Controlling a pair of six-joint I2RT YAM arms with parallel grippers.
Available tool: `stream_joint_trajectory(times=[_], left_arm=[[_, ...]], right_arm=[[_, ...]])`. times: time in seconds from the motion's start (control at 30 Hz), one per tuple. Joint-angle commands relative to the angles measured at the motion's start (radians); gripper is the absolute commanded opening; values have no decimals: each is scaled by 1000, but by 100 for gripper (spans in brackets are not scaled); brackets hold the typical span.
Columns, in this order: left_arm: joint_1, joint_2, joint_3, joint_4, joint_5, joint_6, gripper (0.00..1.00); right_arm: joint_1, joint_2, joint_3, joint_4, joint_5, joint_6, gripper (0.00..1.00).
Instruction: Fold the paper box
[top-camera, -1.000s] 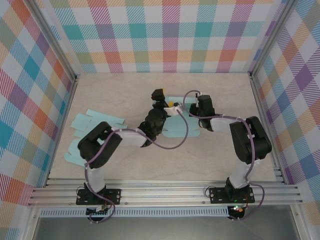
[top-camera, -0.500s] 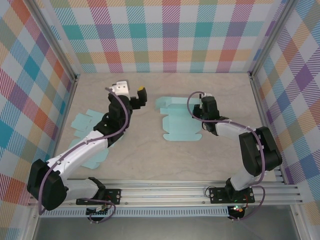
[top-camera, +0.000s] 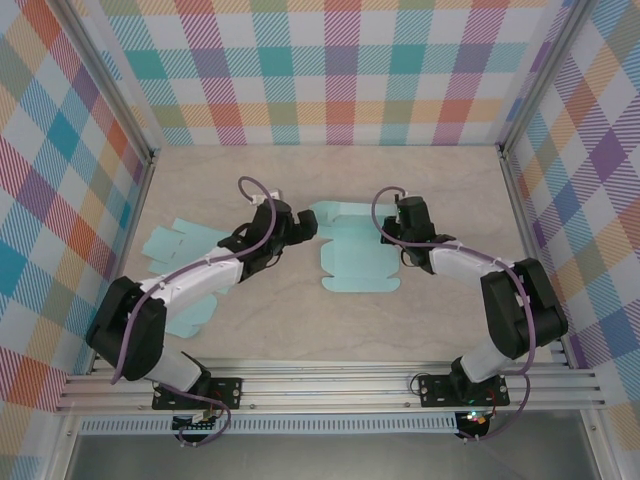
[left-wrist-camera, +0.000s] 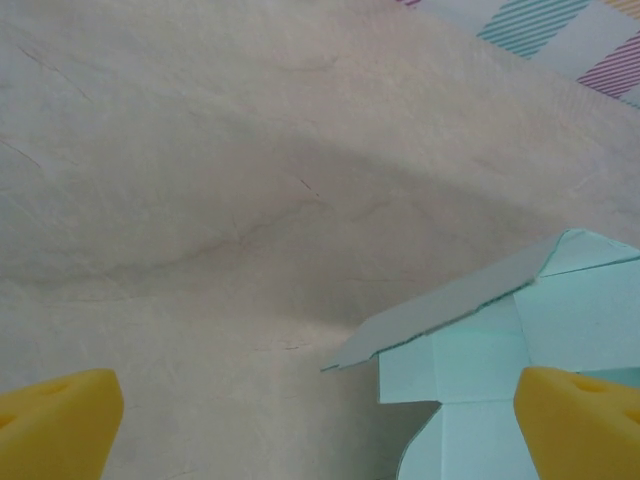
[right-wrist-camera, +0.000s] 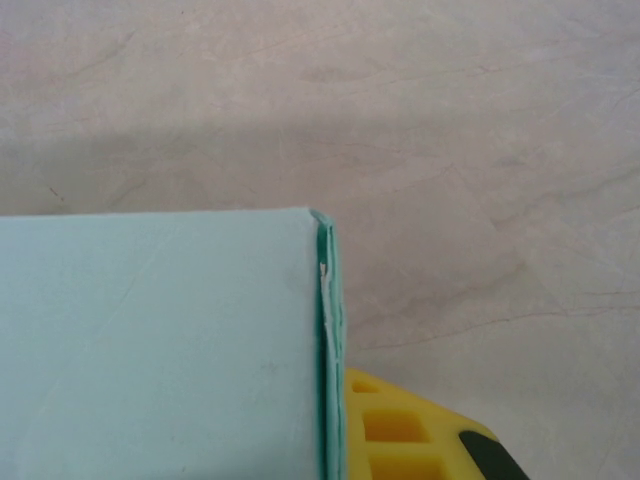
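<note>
From above, the box (top-camera: 358, 262) lies near the middle of the table (top-camera: 455, 175), a pale teal cut-out that is mostly flat, its far flaps reaching toward the plaid back wall (top-camera: 340, 70). The right gripper (top-camera: 398, 232) sits at the box's far right edge, pressed together on the paper there. Its arm bends back toward the near rail. The left gripper (top-camera: 303, 224) hovers just beside the box's far left flap, apart from it, with its arm stretched low across the table from the near left. Further left, near the side wall, lies a loose pile of spare sheets (top-camera: 165, 243) in the same teal, well apart from the box, and part of the pile is hidden under the left arm.

In the left wrist view, the left gripper (left-wrist-camera: 318, 428) stands spread wide, with one yellow pad (left-wrist-camera: 55, 420) at the lower left corner and the other at the lower right. Between them there is bare table and a corner of the box (left-wrist-camera: 480, 350). One flap is lifted a little off the surface and throws a shadow beneath it. Neither pad touches the paper.

In the right wrist view, the box (right-wrist-camera: 160, 350) fills the lower left as a smooth teal panel. Its right edge shows two layers of paper lying together. A yellow finger (right-wrist-camera: 400, 435) of the right gripper shows just beside that edge, under the paper. The other finger is hidden behind the panel, so the pinch on the doubled edge is seen from one side. Beyond the box is pale, veined table.
</note>
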Motion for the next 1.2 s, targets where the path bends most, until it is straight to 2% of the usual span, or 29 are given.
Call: stream_joint_trajectory(times=[0.0,0.33,0.63,0.77,1.0,1.03,1.1,1.17], left_arm=[[-19,50,49,46,9,-26,100],[-46,157,96,111,-45,-41,100],[-49,196,52,264,30,-123,100],[-37,159,-8,235,5,-184,100],[8,8,-198,209,33,-290,95],[8,0,-210,206,52,-295,93],[8,0,-231,216,117,-308,75],[9,19,-244,267,194,-317,63]], right_arm=[[19,-38,8,-18,-5,26,0],[55,-64,17,-23,8,54,0],[86,-17,33,-25,43,117,0],[97,-3,31,-31,128,152,0],[99,-2,35,-37,142,147,0],[100,-3,33,-39,142,146,0],[100,-7,27,-40,142,150,0],[102,-14,19,-42,142,153,0]])
